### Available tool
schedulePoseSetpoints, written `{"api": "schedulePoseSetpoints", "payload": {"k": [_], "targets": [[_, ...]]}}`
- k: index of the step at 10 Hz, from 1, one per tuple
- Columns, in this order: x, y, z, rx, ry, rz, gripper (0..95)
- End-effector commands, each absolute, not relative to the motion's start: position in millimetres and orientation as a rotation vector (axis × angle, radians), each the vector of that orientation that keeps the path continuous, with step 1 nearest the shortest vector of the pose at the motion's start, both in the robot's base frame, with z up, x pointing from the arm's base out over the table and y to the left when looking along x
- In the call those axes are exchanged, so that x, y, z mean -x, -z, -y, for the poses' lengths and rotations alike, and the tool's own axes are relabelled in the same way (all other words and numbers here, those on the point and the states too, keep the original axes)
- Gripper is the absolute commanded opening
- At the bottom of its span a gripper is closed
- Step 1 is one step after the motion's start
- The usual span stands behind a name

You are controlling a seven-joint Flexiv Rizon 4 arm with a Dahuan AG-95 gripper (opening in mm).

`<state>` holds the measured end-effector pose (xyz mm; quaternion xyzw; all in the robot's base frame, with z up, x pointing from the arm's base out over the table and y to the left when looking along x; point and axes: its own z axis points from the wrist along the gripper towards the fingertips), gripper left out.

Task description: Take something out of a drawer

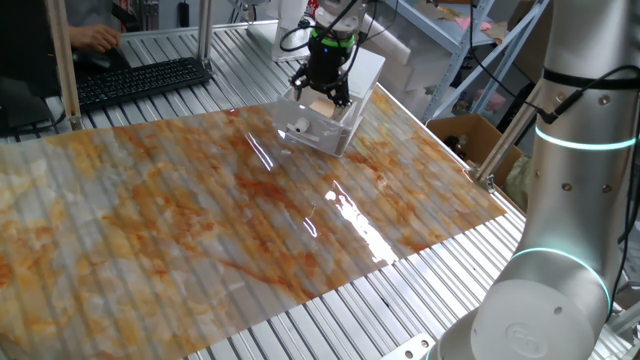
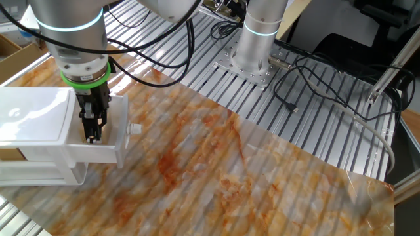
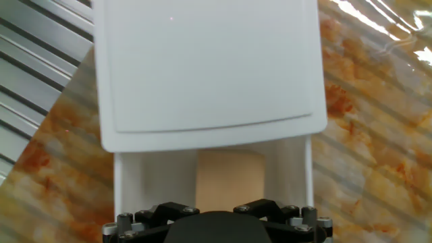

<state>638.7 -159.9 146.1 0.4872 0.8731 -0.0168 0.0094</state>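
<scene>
The drawer unit (image 1: 362, 72) of white plastic stands on the mat, its tray (image 3: 287, 172) pulled out. The tan wooden cube (image 3: 229, 177) lies in the tray; it also shows in one fixed view (image 1: 320, 104) between the black fingers. My gripper (image 2: 91, 134) points straight down into the open tray, with a finger on each side of the cube. The fingertips are hidden in the hand view, and I cannot tell whether they press on the cube.
An orange-marbled shiny mat (image 1: 250, 220) covers the slatted metal table (image 2: 315, 105). My own arm's base (image 2: 252, 39) with cables stands at the far side. A keyboard (image 1: 140, 80) and a cardboard box (image 1: 470, 135) lie beyond the mat.
</scene>
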Motion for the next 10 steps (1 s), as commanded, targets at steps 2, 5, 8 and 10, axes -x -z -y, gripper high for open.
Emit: {"api": "schedulePoseSetpoints", "payload": {"k": [2,5,8,10], "targets": [[-640.0,-141.3,162.4,-1.531,0.016,-2.716,95.0],[-641.6,-133.9,160.4,-1.538,-0.006,-2.698,76.0],[-642.6,-135.9,160.2,-1.487,-0.008,-2.732,19.0],[-642.5,-136.0,160.2,-1.47,0.004,-2.735,0.0]]}}
